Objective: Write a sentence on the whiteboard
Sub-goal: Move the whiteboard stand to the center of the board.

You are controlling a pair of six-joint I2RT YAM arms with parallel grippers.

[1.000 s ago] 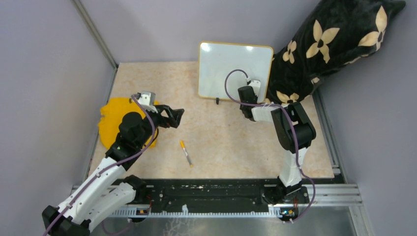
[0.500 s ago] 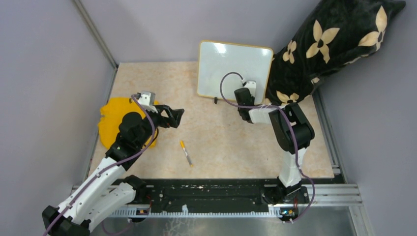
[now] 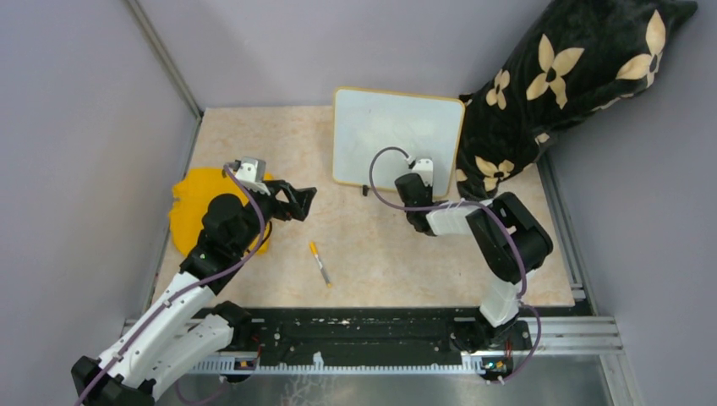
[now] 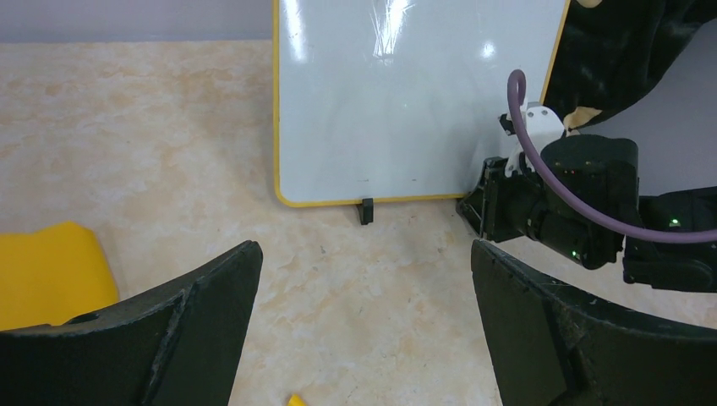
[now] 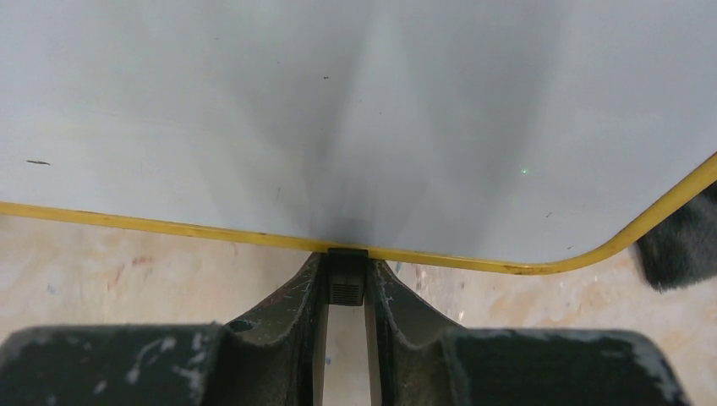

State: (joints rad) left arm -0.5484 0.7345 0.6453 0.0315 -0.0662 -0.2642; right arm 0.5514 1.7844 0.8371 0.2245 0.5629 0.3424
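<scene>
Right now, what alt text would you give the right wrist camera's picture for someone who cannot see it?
The right gripper has its two dark fingers closed on a small black foot at the bottom edge of a yellow-rimmed whiteboard, whose white face fills the upper frame. A beige marbled table shows beneath, with black fabric at the right edge.

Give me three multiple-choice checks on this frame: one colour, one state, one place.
1. Whiteboard rim colour? A) red B) yellow C) blue
2. Right gripper? A) wide open B) shut on nothing C) shut on the whiteboard's foot
3. Marker? A) flat on the table, untouched B) in the right gripper C) propped on the whiteboard

B: the rim shows yellow in both wrist views.
C: its fingers pinch the black foot.
A: it lies alone on the table.
</scene>
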